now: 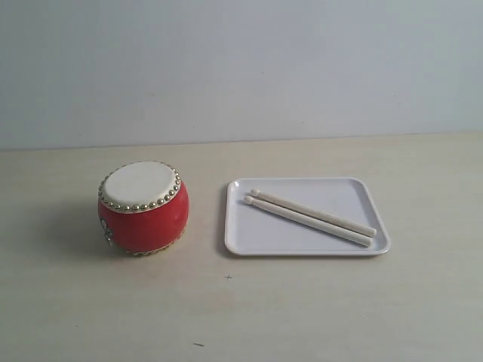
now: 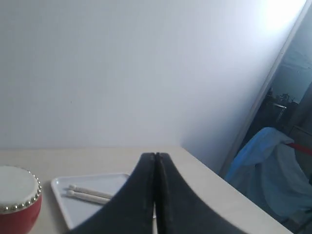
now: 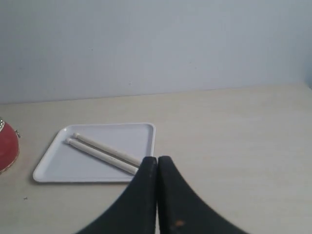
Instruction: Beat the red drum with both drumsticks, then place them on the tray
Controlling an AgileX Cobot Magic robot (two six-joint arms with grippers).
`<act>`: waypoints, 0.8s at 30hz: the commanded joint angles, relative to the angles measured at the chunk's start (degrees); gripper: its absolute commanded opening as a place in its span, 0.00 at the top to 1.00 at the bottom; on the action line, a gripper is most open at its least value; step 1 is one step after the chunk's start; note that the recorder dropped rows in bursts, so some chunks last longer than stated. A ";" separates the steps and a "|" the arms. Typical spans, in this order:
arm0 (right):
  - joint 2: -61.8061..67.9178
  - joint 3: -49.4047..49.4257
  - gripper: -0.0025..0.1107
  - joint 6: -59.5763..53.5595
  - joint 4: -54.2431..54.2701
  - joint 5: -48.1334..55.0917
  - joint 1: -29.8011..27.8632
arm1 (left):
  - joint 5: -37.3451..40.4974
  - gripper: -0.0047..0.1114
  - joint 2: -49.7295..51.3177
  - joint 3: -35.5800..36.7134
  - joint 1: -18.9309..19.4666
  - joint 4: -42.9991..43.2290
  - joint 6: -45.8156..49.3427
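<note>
The red drum (image 1: 143, 208) stands upright on the table at the left, its cream skin facing up. To its right lies the white tray (image 1: 256, 237), and the two cream drumsticks (image 1: 309, 217) rest side by side across it, tips toward the drum. Neither gripper shows in the exterior view. In the left wrist view my left gripper (image 2: 155, 156) is shut with nothing held, well back from the tray (image 2: 73, 212), the drumsticks (image 2: 90, 194) and the drum (image 2: 17, 204). My right gripper (image 3: 157, 159) is shut and empty, well above the height of the tray (image 3: 53, 170) and the butt ends of the drumsticks (image 3: 102, 151).
A pale wall runs behind the beige table (image 1: 241, 309). The left wrist view shows the table's right edge, with blue cloth (image 2: 273, 170) and dark equipment beyond it. The drum's edge (image 3: 7, 146) appears in the right wrist view.
</note>
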 commanded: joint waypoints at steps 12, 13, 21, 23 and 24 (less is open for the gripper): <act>-0.24 0.49 0.98 -1.18 2.05 0.08 -0.03 | -0.52 0.96 -6.92 0.25 0.24 2.69 -0.76; -0.24 0.49 0.98 -1.18 2.05 0.08 -0.03 | -0.52 0.96 -6.92 0.25 0.24 2.69 -0.76; -0.24 0.49 0.98 -1.18 2.05 0.08 -0.03 | -0.52 0.96 -6.92 0.25 0.24 2.69 -0.76; -0.24 0.49 0.98 -1.18 2.05 0.08 -0.03 | -0.52 0.96 -6.90 0.25 0.24 2.69 -0.62; -0.24 0.49 0.98 -1.18 2.05 0.08 -0.03 | -0.52 0.96 -6.90 0.25 0.24 2.69 -0.62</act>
